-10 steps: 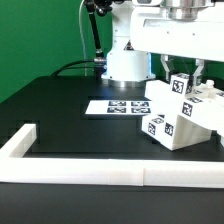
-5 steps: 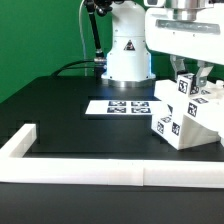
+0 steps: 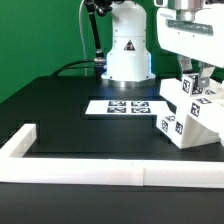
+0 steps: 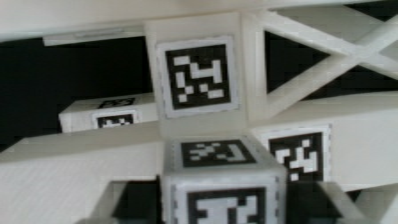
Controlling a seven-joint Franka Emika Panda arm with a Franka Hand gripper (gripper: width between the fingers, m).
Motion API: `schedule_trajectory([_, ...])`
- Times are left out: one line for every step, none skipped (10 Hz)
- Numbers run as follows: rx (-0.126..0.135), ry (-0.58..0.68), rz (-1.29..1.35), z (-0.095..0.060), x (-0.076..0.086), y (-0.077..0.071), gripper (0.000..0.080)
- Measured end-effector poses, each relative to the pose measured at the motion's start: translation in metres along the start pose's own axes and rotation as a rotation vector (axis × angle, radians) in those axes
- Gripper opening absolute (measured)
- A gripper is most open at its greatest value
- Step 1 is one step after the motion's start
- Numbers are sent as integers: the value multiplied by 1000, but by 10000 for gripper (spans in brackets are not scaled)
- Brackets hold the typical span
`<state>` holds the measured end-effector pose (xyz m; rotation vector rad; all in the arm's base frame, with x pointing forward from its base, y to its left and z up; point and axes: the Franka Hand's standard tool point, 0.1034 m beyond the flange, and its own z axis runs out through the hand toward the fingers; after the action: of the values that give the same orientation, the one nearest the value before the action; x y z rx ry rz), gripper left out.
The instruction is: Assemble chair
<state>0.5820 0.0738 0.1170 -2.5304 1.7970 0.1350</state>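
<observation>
The chair (image 3: 192, 112) is a chunky white assembly of tagged blocks and panels, standing tilted on the black table at the exterior view's right. My gripper (image 3: 194, 76) reaches down onto its top, fingers on either side of a tagged cube-ended piece. In the wrist view that cube-ended piece (image 4: 224, 180) sits between my dark fingers (image 4: 139, 196), and my gripper (image 4: 222, 202) is partly open and opening around it. Behind it stand a tagged upright post (image 4: 199, 72) and crossed white bars (image 4: 329, 60). The chair's right side is cut off by the frame edge.
The marker board (image 3: 118, 105) lies flat on the table just left of the chair. A long low white border rail (image 3: 90, 172) runs along the front edge, with a raised end (image 3: 20, 138) at the left. The arm's white base (image 3: 128, 50) stands behind.
My gripper and the chair have moved together toward the exterior view's right, away from the marker board. The gripper has opened a little.
</observation>
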Motion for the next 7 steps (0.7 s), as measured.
schedule_trajectory([0, 0, -4, 0, -1, 0, 475])
schedule_trajectory([0, 0, -7, 0, -1, 0, 609])
schedule_trajectory([-1, 0, -10, 0, -2, 0, 639])
schedule_trajectory([-1, 0, -22, 1, -3, -1, 639])
schedule_trajectory([-2, -1, -30, 1, -5, -1, 648])
schedule_trajectory([-2, 0, -37, 1, -7, -1, 648])
schedule_trajectory([-2, 0, -40, 1, -8, -2, 649])
